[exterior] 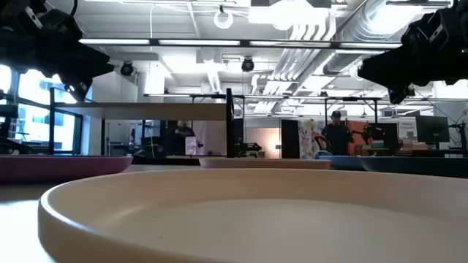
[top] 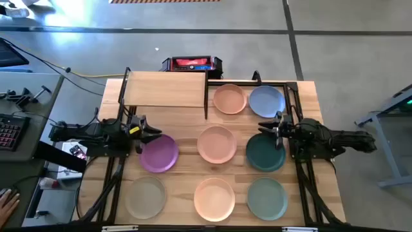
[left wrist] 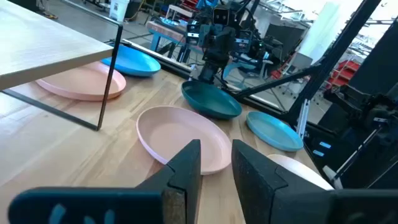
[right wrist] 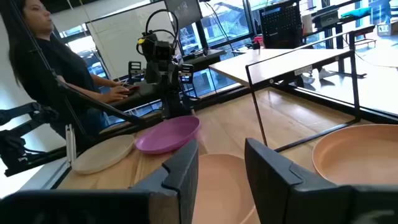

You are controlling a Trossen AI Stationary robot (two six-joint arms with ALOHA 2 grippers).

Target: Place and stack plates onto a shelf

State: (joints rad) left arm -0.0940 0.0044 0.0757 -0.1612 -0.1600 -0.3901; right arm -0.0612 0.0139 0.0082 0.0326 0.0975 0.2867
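Purple plate is lying below the empty left hand and is resting flat on the desk, as the right wrist view shows. Dark teal plate is lying the same way below the empty right hand, resting flat on the wood in the left wrist view. Light-wood shelf on a thin black frame is standing beyond the left hand, toward the back edge of the desk, its top board carrying nothing. Peach plate is lying just beside the shelf's leg, and a light blue plate is lying directly beyond the right hand, touching or nearly touching the peach one. Pale pink plate is sitting flat between the two hands. Three more plates are resting along the front row, nearer than both hands: a beige plate before the left hand, a second peach plate in the middle, and a sage green plate before the right hand. Seated person is showing past the left arm in the right wrist view.
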